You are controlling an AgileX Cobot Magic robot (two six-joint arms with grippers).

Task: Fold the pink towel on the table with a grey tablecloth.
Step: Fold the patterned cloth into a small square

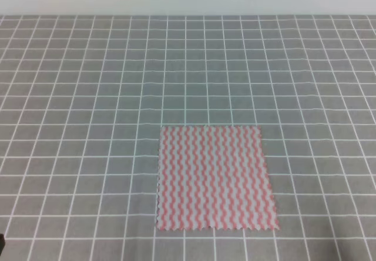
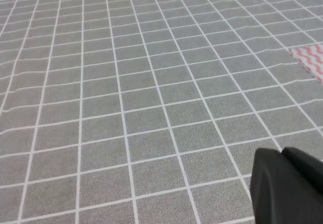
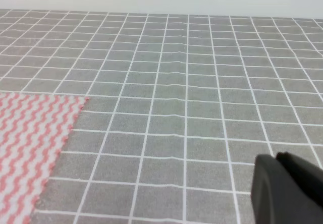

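Here the pink towel (image 1: 215, 178) lies flat and fully spread on the grey tablecloth (image 1: 88, 96), a little right of centre and close to the near edge of the overhead view. It is a single layer with zigzag pink and white stripes, and its near edge looks slightly ragged. No fold has been started.

Neither arm reaches into the overhead view. In the left wrist view only a dark part of the left gripper (image 2: 287, 186) shows at the lower right, and just a corner of the towel (image 2: 312, 58) appears far off at the right edge, well apart from it. In the right wrist view a dark part of the right gripper (image 3: 286, 188) shows at the lower right, with the towel (image 3: 30, 143) off to the left. The fingertips are close together in both views, so both grippers look closed.

The step in hand is probably the first reach. To do it well, each gripper should likely come down on one corner of the same edge, pinch only the thin cloth and not the tablecloth beneath, then lift both corners evenly so the edges meet squarely
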